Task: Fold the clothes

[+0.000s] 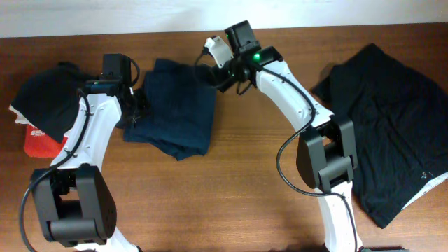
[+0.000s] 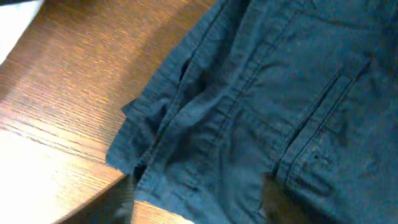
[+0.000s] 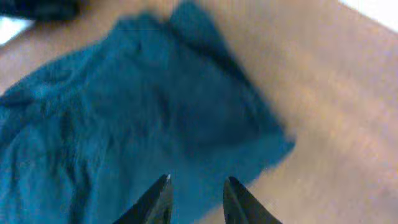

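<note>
The navy blue garment (image 1: 176, 108) lies folded on the table left of centre. It partly fills the left wrist view (image 2: 261, 99), where seams and a pocket show, and the right wrist view (image 3: 124, 118). My left gripper (image 1: 138, 105) is at its left edge; its blurred fingers (image 2: 199, 208) are spread apart, low over the cloth. My right gripper (image 1: 210, 70) hovers by the garment's far right corner; its fingers (image 3: 198, 183) are open and empty above the cloth's edge. The larger black garment (image 1: 392, 133) lies spread out at the right.
Another black cloth (image 1: 49, 98) lies at the far left on top of a red item (image 1: 38, 143) and something white. The wooden table (image 1: 231, 196) shows bare between the garments. A white wall runs along the table's back edge.
</note>
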Robot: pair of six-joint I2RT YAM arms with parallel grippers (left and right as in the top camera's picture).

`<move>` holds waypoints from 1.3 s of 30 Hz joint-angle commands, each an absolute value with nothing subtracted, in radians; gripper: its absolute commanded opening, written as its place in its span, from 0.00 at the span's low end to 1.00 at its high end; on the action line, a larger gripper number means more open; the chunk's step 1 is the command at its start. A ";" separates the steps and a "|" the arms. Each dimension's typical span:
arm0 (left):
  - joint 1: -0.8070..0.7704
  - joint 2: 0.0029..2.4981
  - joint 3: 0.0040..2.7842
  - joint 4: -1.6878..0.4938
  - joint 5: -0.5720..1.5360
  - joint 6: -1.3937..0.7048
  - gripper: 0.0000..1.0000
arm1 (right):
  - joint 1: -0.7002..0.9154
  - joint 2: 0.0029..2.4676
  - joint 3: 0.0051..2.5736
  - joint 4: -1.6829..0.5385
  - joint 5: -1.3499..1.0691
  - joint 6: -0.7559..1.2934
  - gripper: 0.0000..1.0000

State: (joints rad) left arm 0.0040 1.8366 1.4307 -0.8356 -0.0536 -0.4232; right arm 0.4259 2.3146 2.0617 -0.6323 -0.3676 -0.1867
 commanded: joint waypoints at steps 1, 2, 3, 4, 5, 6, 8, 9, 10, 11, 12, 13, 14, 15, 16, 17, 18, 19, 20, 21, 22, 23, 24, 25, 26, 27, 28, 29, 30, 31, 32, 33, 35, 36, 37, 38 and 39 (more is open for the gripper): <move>0.035 1.811 1.456 -0.844 -0.075 -0.426 0.71 | 0.437 2.354 2.076 -0.556 -0.328 -0.182 0.30; 0.045 1.805 1.468 -0.852 -0.065 -0.425 0.71 | 0.437 2.364 2.076 -0.534 -0.328 -0.182 0.28; 0.055 1.798 1.478 -0.863 -0.039 -0.425 0.71 | 0.437 2.378 2.076 -0.511 -0.327 -0.183 0.28; 0.062 1.791 1.484 -0.870 0.011 -0.424 0.70 | 0.437 2.389 2.076 -0.485 -0.327 -0.183 0.28; 0.062 1.784 1.484 -0.874 0.092 -0.411 0.69 | 0.437 2.407 2.076 -0.455 -0.327 -0.183 0.28; 0.058 1.784 1.484 -0.882 0.157 -0.398 0.69 | 0.437 2.420 2.076 -0.431 -0.327 -0.182 0.25; 0.036 1.786 1.475 -0.918 0.244 -0.395 0.69 | 0.437 2.456 2.076 -0.385 -0.327 -0.182 0.25; 0.022 1.786 1.468 -0.932 0.248 -0.395 0.69 | 0.437 2.471 2.076 -0.376 -0.327 -0.182 0.23; 0.006 1.786 1.462 -0.944 0.248 -0.395 0.69 | 0.437 2.486 2.076 -0.373 -0.327 -0.182 0.22; -0.013 1.788 1.450 -0.946 0.247 -0.395 0.69 | 0.436 2.503 2.076 -0.377 -0.327 -0.182 0.22; -0.028 1.789 1.438 -0.944 0.247 -0.395 0.69 | 0.436 2.516 2.076 -0.385 -0.323 -0.182 0.22; -0.043 1.790 1.427 -0.944 0.247 -0.395 0.69 | 0.436 2.529 2.076 -0.395 -0.316 -0.182 0.22; -0.061 1.792 1.409 -0.937 0.247 -0.395 0.69 | 0.436 2.541 2.076 -0.420 -0.301 -0.182 0.23; -0.078 1.795 1.384 -0.925 0.247 -0.395 0.69 | 0.436 2.545 2.076 -0.451 -0.297 -0.183 0.23; -0.089 1.799 1.367 -0.910 0.247 -0.395 0.69 | 0.435 2.547 2.076 -0.490 -0.293 -0.183 0.24; -0.102 1.808 1.340 -0.876 0.247 -0.395 0.69 | 0.433 2.547 2.076 -0.543 -0.294 -0.183 0.31; -0.110 1.818 1.309 -0.826 0.247 -0.395 0.69 | 0.432 2.547 2.076 -0.607 -0.294 -0.182 0.31; -0.111 1.830 1.287 -0.788 0.248 -0.396 0.69 | 0.430 2.547 2.076 -0.672 -0.294 -0.182 0.30; -0.111 1.841 1.271 -0.751 0.248 -0.396 0.69 | 0.429 2.547 2.076 -0.743 -0.289 -0.182 0.26; -0.111 1.852 1.258 -0.714 0.247 -0.395 0.69 | 0.426 2.547 2.076 -0.813 -0.286 -0.180 0.22; -0.110 1.865 1.251 -0.677 0.236 -0.395 0.69 | 0.425 2.547 2.076 -0.870 -0.286 -0.162 0.19; -0.110 1.876 1.250 -0.645 0.198 -0.395 0.69 | 0.425 2.546 2.076 -0.922 -0.286 -0.134 0.18; -0.110 1.886 1.250 -0.617 0.153 -0.395 0.69 | 0.425 2.546 2.076 -0.979 -0.286 -0.098 0.17; -0.110 1.899 1.250 -0.584 0.110 -0.395 0.69 | 0.425 2.545 2.076 -1.020 -0.287 -0.062 0.15; -0.109 1.920 1.250 -0.512 0.061 -0.395 0.70 | 0.425 2.542 2.076 -1.101 -0.287 -0.015 0.14; -0.108 1.936 1.250 -0.468 0.038 -0.395 0.70 | 0.425 2.537 2.076 -1.153 -0.287 0.012 0.13; -0.108 1.949 1.250 -0.437 0.027 -0.395 0.70 | 0.425 2.531 2.076 -1.193 -0.289 0.021 0.13; -0.107 1.969 1.250 -0.398 0.026 -0.395 0.70 | 0.425 2.521 2.076 -1.243 -0.302 0.020 0.12; -0.107 1.989 1.250 -0.366 0.028 -0.396 0.70 | 0.425 2.511 2.077 -1.283 -0.308 0.021 0.12; -0.107 2.013 1.250 -0.329 0.029 -0.395 0.70 | 0.425 2.498 2.080 -1.325 -0.310 0.020 0.12; -0.107 2.027 1.250 -0.300 0.029 -0.395 0.70 | 0.425 2.486 2.083 -1.362 -0.310 0.021 0.12; -0.105 2.041 1.250 -0.262 0.030 -0.395 0.70 | 0.425 2.474 2.084 -1.388 -0.310 0.021 0.12; -0.101 2.048 1.250 -0.192 0.039 -0.395 0.70 | 0.424 2.442 2.091 -1.442 -0.310 0.028 0.12; -0.100 2.047 1.256 -0.173 0.056 -0.393 0.70 | 0.424 2.434 2.097 -1.454 -0.309 0.028 0.12; -0.097 2.045 1.277 -0.170 0.094 -0.373 0.70 | 0.424 2.426 2.105 -1.462 -0.308 0.028 0.12; -0.095 2.044 1.314 -0.186 0.146 -0.340 0.70 | 0.424 2.420 2.116 -1.466 -0.304 0.028 0.12; -0.093 2.038 1.352 -0.224 0.166 -0.325 0.71 | 0.423 2.414 2.127 -1.468 -0.301 0.028 0.12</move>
State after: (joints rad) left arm -0.1059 2.0327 1.2610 -0.1848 0.0780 -0.3954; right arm 0.4244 2.4767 2.1025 -1.4582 -0.3290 0.0189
